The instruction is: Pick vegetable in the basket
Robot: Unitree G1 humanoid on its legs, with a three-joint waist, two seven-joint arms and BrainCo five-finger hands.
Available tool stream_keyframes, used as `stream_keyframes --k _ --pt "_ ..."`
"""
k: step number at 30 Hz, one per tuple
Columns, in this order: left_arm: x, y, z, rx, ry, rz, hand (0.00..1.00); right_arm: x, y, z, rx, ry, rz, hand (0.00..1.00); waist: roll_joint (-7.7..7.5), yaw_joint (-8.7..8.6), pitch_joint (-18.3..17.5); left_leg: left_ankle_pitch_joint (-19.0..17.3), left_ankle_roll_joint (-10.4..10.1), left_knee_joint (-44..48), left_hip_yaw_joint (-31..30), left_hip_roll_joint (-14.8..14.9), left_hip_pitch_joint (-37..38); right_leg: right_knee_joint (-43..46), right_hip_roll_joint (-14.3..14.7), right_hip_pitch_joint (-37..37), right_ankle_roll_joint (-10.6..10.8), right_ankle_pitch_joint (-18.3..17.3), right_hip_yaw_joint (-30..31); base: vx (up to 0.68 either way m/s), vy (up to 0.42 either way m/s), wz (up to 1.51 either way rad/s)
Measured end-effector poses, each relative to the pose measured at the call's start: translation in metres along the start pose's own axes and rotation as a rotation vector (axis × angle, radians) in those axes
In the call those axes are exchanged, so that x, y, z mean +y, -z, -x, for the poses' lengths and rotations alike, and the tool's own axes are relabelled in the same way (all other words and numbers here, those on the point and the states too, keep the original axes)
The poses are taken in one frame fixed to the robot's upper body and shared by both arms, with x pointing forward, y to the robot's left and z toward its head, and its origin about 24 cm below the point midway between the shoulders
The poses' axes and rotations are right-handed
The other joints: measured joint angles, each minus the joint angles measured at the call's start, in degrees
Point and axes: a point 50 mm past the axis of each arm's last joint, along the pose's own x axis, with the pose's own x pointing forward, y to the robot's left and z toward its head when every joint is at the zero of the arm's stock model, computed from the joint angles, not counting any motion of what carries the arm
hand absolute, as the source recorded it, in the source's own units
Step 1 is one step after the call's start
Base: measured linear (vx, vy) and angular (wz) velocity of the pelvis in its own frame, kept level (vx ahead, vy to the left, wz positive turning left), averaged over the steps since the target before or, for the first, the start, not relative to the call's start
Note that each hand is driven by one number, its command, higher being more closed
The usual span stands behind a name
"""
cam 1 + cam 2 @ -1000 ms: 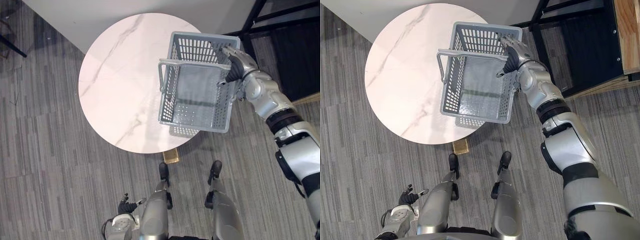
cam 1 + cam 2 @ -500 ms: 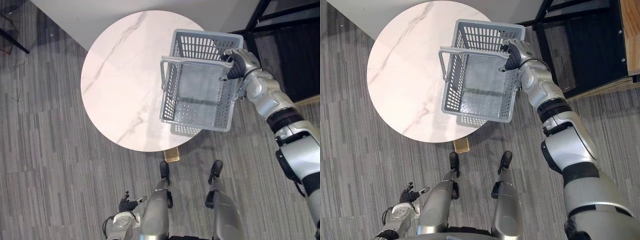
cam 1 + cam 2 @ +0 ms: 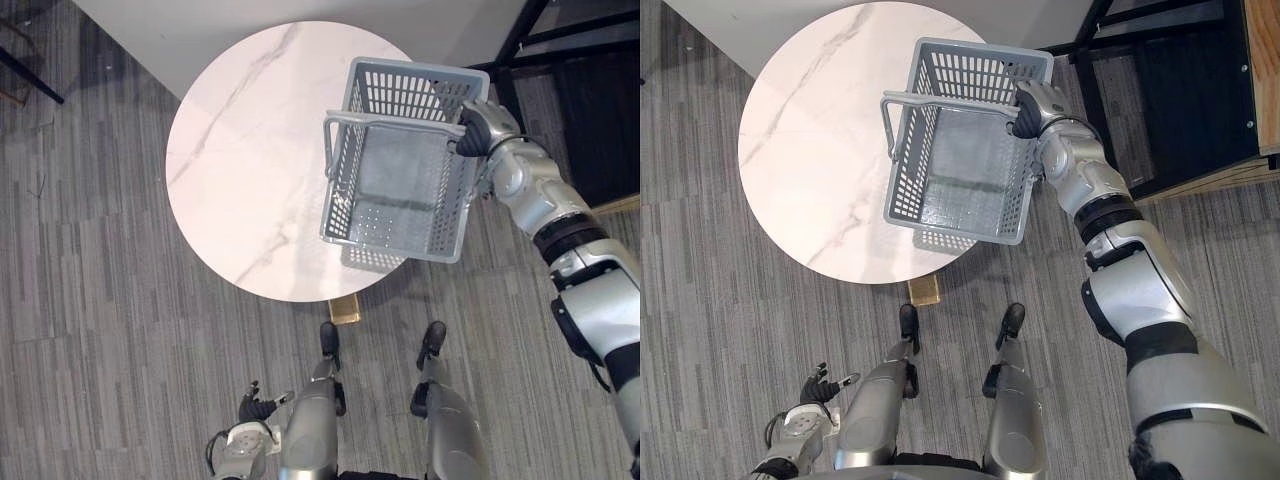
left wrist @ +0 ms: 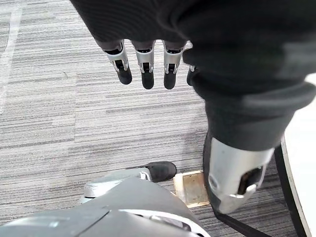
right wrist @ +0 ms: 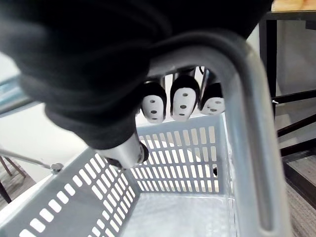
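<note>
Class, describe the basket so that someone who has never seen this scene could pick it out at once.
Find the round white marble-patterned table on the grey striped carpet. Over its right edge is a grey plastic basket with slotted walls, empty, its hoop handle gripped by the robot's right hand. It is the one boxy container there, set against the table's smooth round top.

from the head we look steeply down with two eyes set side by side. both eye views share the round marbled table (image 3: 250,150), the grey plastic basket (image 3: 342,190) over its right edge and the striped grey carpet (image 3: 100,330), seen from slightly different places. our left wrist camera looks along the left hand (image 4: 148,29) down to the same carpet, from near. our right wrist camera sits very close behind the right hand (image 5: 180,101) and faces into the same basket.
</note>
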Motion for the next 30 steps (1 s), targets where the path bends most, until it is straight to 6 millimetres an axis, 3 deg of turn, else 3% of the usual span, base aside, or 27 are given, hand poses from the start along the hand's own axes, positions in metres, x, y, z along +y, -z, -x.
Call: stream_keyframes --k 5,11,19,23,30 --pt "-0.001 -0.003 -0.001 -0.007 0.007 -0.027 0.00 0.007 -0.008 0.000 -0.038 -0.056 0.073 1.00 -0.01 -0.05 0.0 0.0 0.0 0.0 0.2 0.1 1.5 0.0 0.1 1.2 0.0 0.0 0.3 0.00 0.000 -0.01" --pt "-0.001 -0.004 -0.001 -0.009 0.011 -0.051 0.00 0.005 -0.044 0.001 -0.204 -0.070 0.164 1.00 -0.29 -0.66 -0.2 0.0 0.0 -0.4 1.7 0.3 3.5 0.0 0.4 2.1 -0.1 0.2 1.7 0.02 -0.001 -0.13" --pt "0.004 -0.002 -0.002 0.005 0.006 -0.067 0.00 0.016 -0.065 0.017 -0.374 -0.119 0.204 1.00 -1.79 -1.92 -1.1 -0.1 -0.1 -1.2 3.6 0.5 6.1 0.0 0.9 3.2 -0.1 0.3 3.6 0.02 0.003 -0.11" --pt "0.012 -0.002 -0.003 0.002 -0.012 -0.089 0.00 0.029 -0.071 0.032 -0.454 -0.149 0.196 1.00 -4.25 -2.45 -2.8 -0.1 -0.1 -1.9 4.9 0.6 7.8 0.0 1.2 3.7 0.0 0.4 4.8 0.02 0.000 -0.14" --pt "0.016 0.022 0.004 0.081 -0.014 -0.114 0.00 0.040 -0.068 0.066 -0.555 -0.200 0.096 1.00 -4.89 -4.00 -9.0 -0.3 -0.4 -3.0 6.2 0.5 10.1 -0.9 1.4 5.3 0.1 0.5 5.9 0.03 0.007 -0.08"
